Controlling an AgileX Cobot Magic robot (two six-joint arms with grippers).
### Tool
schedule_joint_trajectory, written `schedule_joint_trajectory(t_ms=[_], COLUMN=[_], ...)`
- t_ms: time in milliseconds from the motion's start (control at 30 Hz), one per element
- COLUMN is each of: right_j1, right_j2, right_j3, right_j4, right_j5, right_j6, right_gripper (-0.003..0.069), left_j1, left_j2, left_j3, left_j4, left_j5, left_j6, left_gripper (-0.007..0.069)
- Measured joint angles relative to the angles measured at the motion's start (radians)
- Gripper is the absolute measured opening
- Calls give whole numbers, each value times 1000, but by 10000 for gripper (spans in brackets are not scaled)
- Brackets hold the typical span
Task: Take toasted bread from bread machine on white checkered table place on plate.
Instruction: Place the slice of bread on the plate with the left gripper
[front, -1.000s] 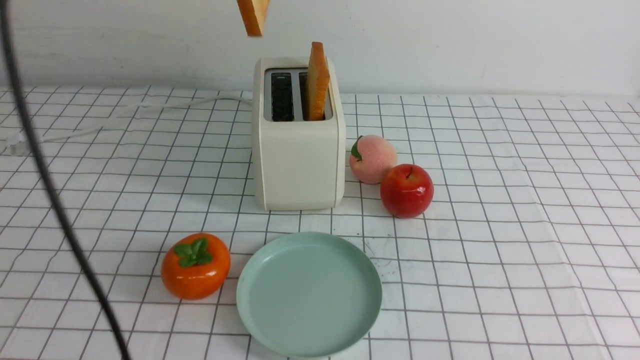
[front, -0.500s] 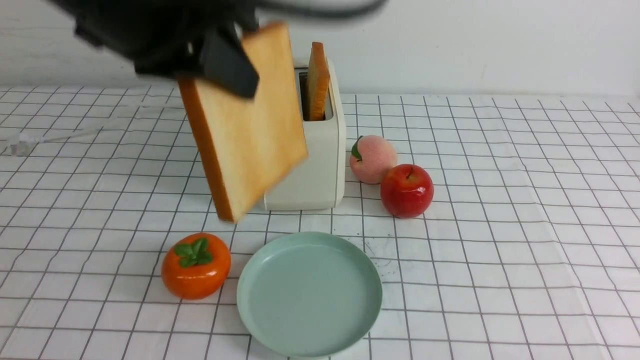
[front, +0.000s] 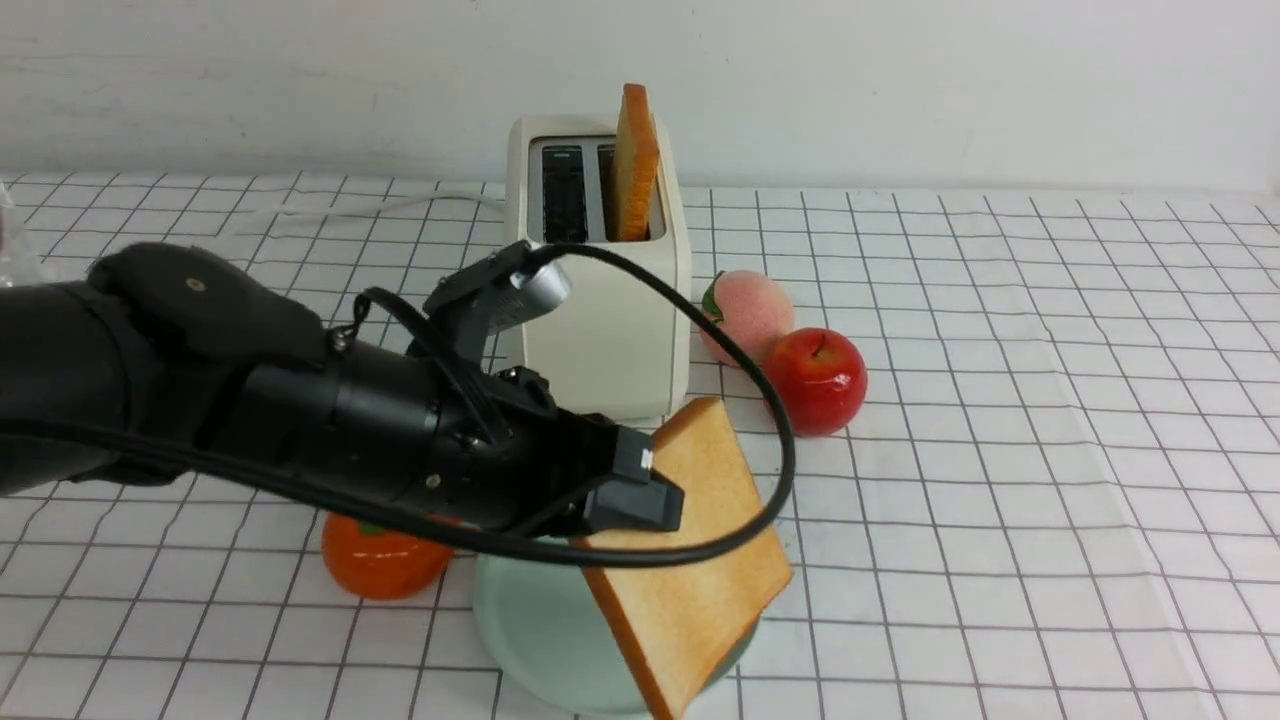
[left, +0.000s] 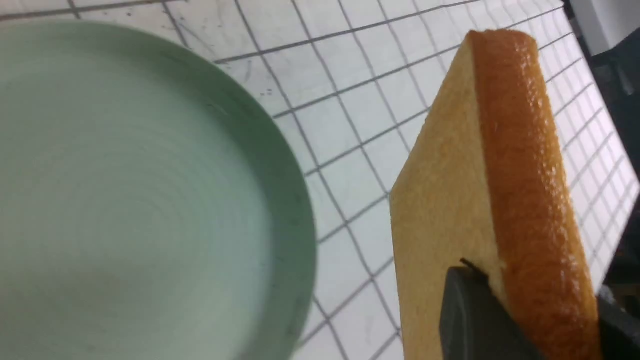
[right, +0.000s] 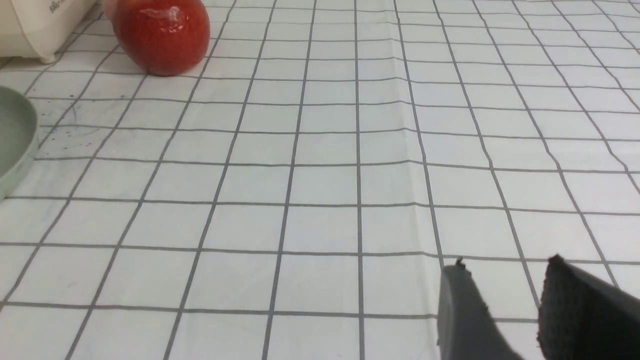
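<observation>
- mint-green plate (front: 525, 630): sits on the near side of the white checkered table (front: 1000, 450), in front of the toaster (front: 600, 340). the part of its floor that shows is plain green.
- held toast (front: 700, 560): tilted, with its low corner over the plate's right side. can't tell if it touches the rim.
- my left gripper (front: 645, 500): jaws clamped on one edge of the held toast, crust between the pads.
- toaster: cream-white with two slots. the second toast (front: 636, 160) stands upright in the slot on my right side, roughly half of it sticking out.
- my right gripper (right: 520, 305): jaws partly open with nothing gripped, only cloth showing in the gap. it's low over the table, off to the plate's right.
- counts: two toast slices, one toaster, one plate, three fruits.
- fruits: peach (front: 748, 318) just right of the toaster, red apple (front: 815, 382) just beside the peach, orange fruit (front: 375, 570) half hidden behind my left arm, just beside the plate.
- writing: small grey print on the toaster's side in the right wrist view, too blurred to read.
</observation>
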Motion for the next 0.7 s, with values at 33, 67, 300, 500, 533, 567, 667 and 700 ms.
schedule_joint_trajectory(t_ms=[33,67,300,500,533,567,667,700], right_j1=[0,0,0,0,0,0,0,0], right_j2=[0,0,0,0,0,0,0,0], right_j3=[0,0,0,0,0,0,0,0], right_j4=[0,0,0,0,0,0,0,0], right_j5=[0,0,0,0,0,0,0,0], right_j6=[0,0,0,0,0,0,0,0], right_gripper=[241,241,241,241,241,241,241,241], left_j1=[0,0,1,1,1,1,1,1], left_j2=[9,17,23,48,51,67,101,110], left_j3=[0,0,0,0,0,0,0,0], left_j4=[3,7,94,132,129,119,91,83], left_j5=[-22,-38,-54,-56,-56,-63,-75,-78], left_j6=[3,4,-5,-21,-22,-26,-27,-27], left_gripper=[119,119,119,119,119,119,119,119])
